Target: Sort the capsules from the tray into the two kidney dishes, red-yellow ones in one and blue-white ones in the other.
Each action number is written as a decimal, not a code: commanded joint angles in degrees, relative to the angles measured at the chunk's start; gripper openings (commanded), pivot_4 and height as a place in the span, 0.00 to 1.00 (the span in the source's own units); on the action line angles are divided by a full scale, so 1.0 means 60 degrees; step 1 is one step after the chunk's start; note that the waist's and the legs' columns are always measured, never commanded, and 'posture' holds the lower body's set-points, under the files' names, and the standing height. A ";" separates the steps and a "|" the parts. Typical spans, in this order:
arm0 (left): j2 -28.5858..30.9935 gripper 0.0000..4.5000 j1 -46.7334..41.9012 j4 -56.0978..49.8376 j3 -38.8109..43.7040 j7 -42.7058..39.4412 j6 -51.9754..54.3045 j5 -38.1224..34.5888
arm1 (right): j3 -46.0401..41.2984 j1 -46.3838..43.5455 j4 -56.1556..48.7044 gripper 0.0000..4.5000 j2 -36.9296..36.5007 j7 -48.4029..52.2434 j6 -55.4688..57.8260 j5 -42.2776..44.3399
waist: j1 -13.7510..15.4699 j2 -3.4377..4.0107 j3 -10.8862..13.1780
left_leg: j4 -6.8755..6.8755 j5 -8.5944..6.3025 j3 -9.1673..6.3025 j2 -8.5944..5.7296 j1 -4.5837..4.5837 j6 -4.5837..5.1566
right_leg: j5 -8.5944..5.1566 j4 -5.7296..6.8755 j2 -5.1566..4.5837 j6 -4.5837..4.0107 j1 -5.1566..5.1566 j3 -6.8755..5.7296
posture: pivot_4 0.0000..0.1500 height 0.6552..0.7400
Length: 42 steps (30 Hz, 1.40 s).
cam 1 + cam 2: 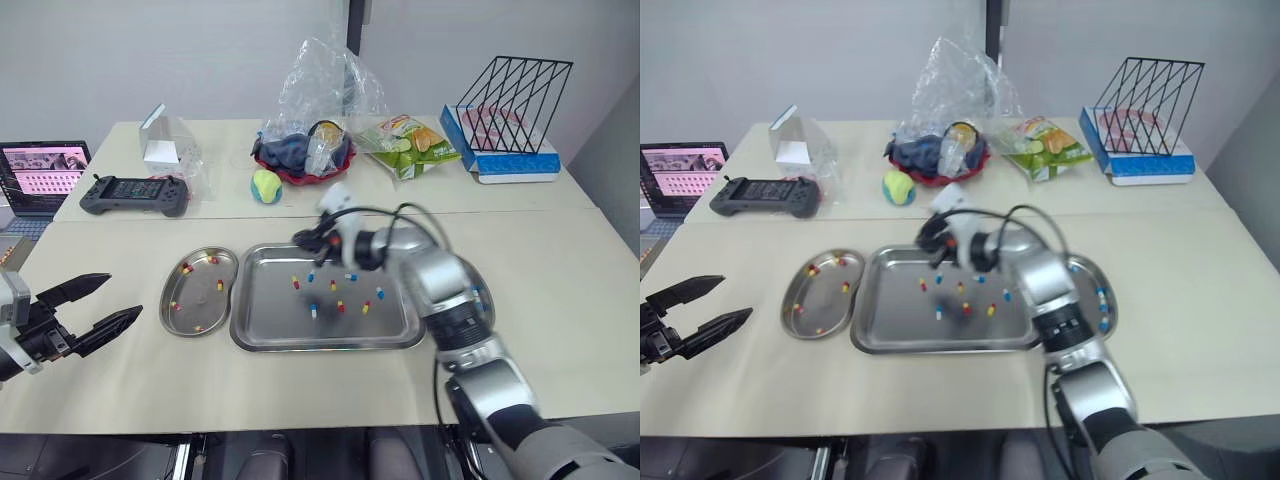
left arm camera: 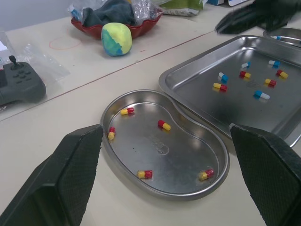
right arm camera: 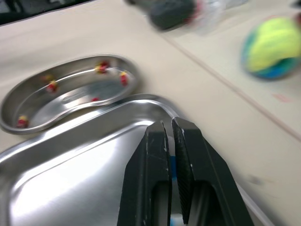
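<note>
Two black fingers of the right gripper are pressed almost together. A sliver of blue shows between them, most likely a blue-white capsule, though its white half is hidden. The gripper hangs over the far left corner of the tray, well above the steel, with its forearm stretched across the tray from the right.

Around eight loose capsules lie scattered on the middle of the tray floor, red-yellow and blue-white mixed. Touching the tray's left edge is the left kidney dish, which holds red-yellow ones and no blue that I can see. The right kidney dish sits against the tray's right edge, partly under the right forearm, with blue-white ones in it.

The step in hand looks like the carry to that right dish. To do it well, I would:

- Hold the squeeze steady, since the capsule is small and slick.
- Stay high enough to clear the tray rim while moving sideways.
- Draw the elbow back so the wrist travels over the scattered capsules without brushing them.
- Let go low over the middle of the dish, so the capsule does not bounce out.

The left gripper is spread wide and holds nothing. It hovers near the table's left edge, left of the left dish, well out of the way.
</note>
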 commanded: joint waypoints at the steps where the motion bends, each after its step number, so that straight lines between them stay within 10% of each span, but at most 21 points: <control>1: 0.0238 1.00 -0.0368 0.0127 -0.0151 -0.0170 -0.0150 -0.0069 | -0.0512 0.0479 -0.0811 0.01 -0.1401 0.1667 -0.0086 0.0787 | 0.0000 0.0000 0.0000 | -0.0004 0.0000 0.0001 0.0001 -0.0001 0.0000 | 0.0000 -0.0002 0.0000 0.0000 -0.0001 -0.0001 | 1.00 1.00; 10: 0.0355 1.00 -0.1192 0.0733 -0.0898 -0.0483 -0.0175 0.0061 | -0.1834 0.2194 -0.0426 0.01 -0.4869 0.3202 -0.0787 0.0984 | 0.0053 -0.0002 0.0002 | -0.0001 -0.0010 0.0029 0.0007 -0.0004 0.0018 | 0.0000 -0.0010 -0.0003 0.0001 0.0004 -0.0006 | 1.00 1.00; 21: 0.0419 1.00 -0.1669 0.1220 -0.1290 -0.0658 -0.0340 0.0296 | -0.2139 0.2921 -0.0115 0.01 -0.5444 0.2966 -0.0361 0.1153 | 0.0097 -0.0002 0.0002 | 0.0000 -0.0011 0.0047 0.0005 -0.0005 0.0020 | 0.0000 -0.0012 -0.0009 0.0001 0.0008 0.0002 | 1.00 1.00; 34: 0.0399 1.00 -0.1868 0.1634 -0.1349 -0.0625 -0.0668 0.0481 | -0.3223 0.2298 0.1933 0.99 -0.6496 0.2930 -0.1799 0.0988 | 0.0228 -0.0002 0.0002 | 0.0005 -0.0011 0.0050 0.0001 -0.0006 0.0020 | 0.0000 -0.0013 -0.0012 0.0001 0.0011 0.0000 | 1.00 1.00; 42: 0.0396 1.00 -0.2093 0.2349 -0.1152 -0.0176 -0.1234 0.0780 | -0.3671 0.2404 0.3910 0.99 -0.6522 0.1999 -0.4576 0.0302 | 0.0210 0.0000 0.0002 | 0.0005 -0.0010 0.0057 0.0002 -0.0001 0.0018 | 0.0000 -0.0009 -0.0012 0.0001 0.0014 0.0001 | 1.00 1.00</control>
